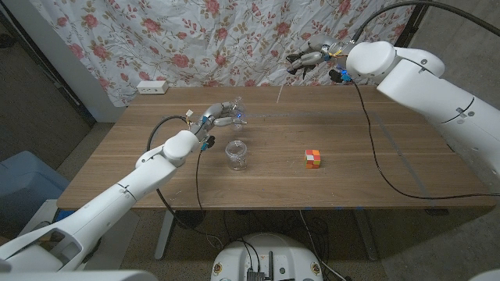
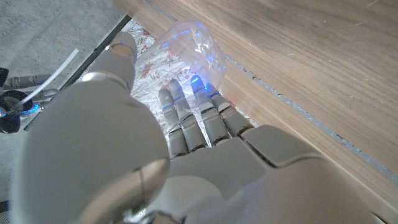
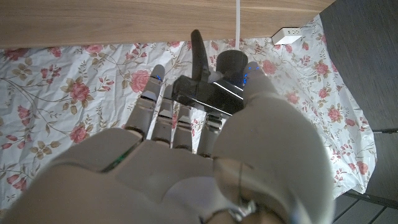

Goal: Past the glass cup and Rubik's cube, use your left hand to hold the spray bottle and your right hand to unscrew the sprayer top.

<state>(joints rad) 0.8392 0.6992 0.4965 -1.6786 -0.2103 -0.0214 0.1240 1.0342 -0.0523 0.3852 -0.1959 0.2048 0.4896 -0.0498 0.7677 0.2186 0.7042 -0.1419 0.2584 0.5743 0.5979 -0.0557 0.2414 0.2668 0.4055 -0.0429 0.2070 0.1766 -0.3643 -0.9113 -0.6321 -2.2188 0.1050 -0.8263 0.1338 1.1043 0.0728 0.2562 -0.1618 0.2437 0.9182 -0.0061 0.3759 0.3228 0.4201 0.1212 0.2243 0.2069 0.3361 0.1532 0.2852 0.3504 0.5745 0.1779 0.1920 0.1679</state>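
Left hand [image 1: 221,117] gripping spray bottle [image 1: 237,112], right hand [image 1: 310,58] raised, clutching detached sprayer top [image 3: 208,84]

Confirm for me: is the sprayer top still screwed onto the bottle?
No, the right hand holds the black sprayer top raised above the table's far edge, apart from the spray bottle in the left hand.

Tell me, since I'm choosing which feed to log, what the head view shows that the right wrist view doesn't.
Head view alone: the glass cup, Rubik's cube and the left hand holding the clear spray bottle above the table. Right wrist view alone: close detail of the dark sprayer top with its trigger and white dip tube. Both: the right hand holding that top before the floral cloth.
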